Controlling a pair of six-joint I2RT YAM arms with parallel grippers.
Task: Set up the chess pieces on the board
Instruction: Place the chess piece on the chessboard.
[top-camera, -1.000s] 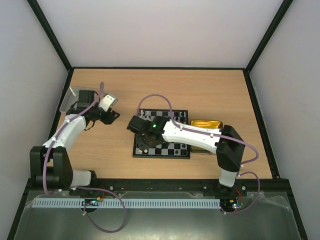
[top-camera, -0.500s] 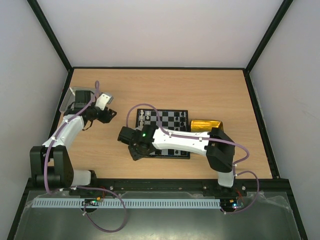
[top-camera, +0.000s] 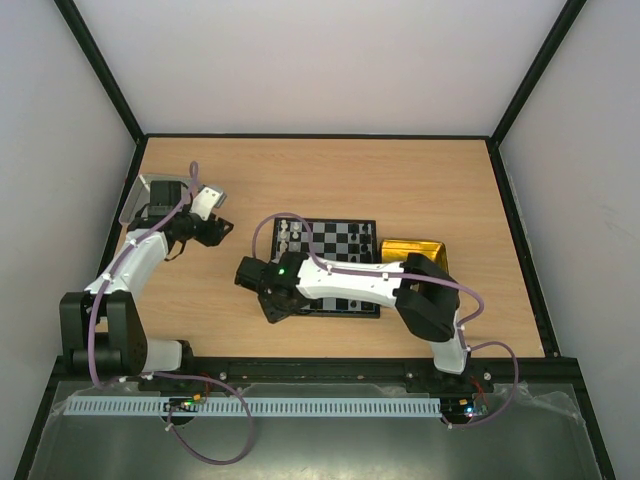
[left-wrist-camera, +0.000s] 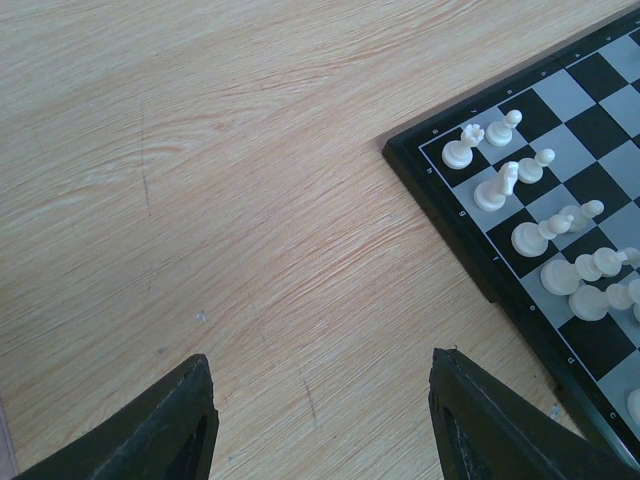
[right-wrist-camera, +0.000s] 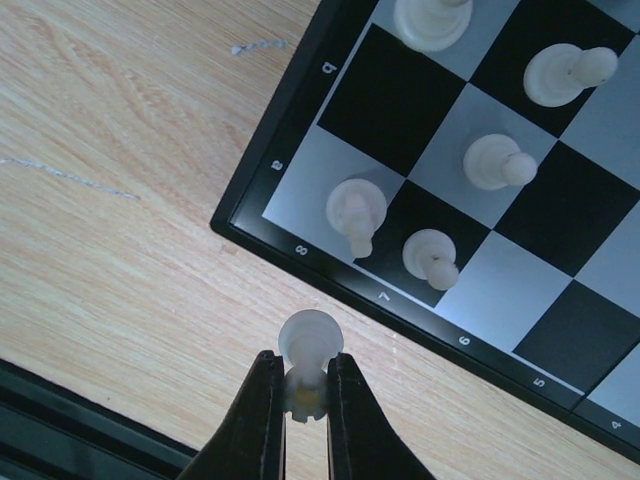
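My right gripper (right-wrist-camera: 305, 372) is shut on a white chess piece (right-wrist-camera: 310, 343), gripping its upper part with the round base pointing down. It hangs over bare wood just off the near-left corner of the board (right-wrist-camera: 340, 272). A white rook (right-wrist-camera: 352, 210) and pawns (right-wrist-camera: 430, 255) stand on the squares nearby. From above, the right gripper (top-camera: 274, 303) sits at that corner of the checkered board (top-camera: 350, 238). My left gripper (left-wrist-camera: 320, 365) is open and empty over the wood, left of the board's edge (left-wrist-camera: 440, 190), where several white pieces (left-wrist-camera: 495, 188) stand.
A shiny yellow tray (top-camera: 410, 248) lies against the board's right side, partly under the right arm. A clear plastic container (top-camera: 140, 195) sits at the table's far left beside the left gripper (top-camera: 213, 229). A grey metal tray (top-camera: 300, 440) runs below the arm bases.
The right gripper has carried the white piece leftward and nearer, from over the board to just off its near-left corner. The left gripper shifted slightly left.
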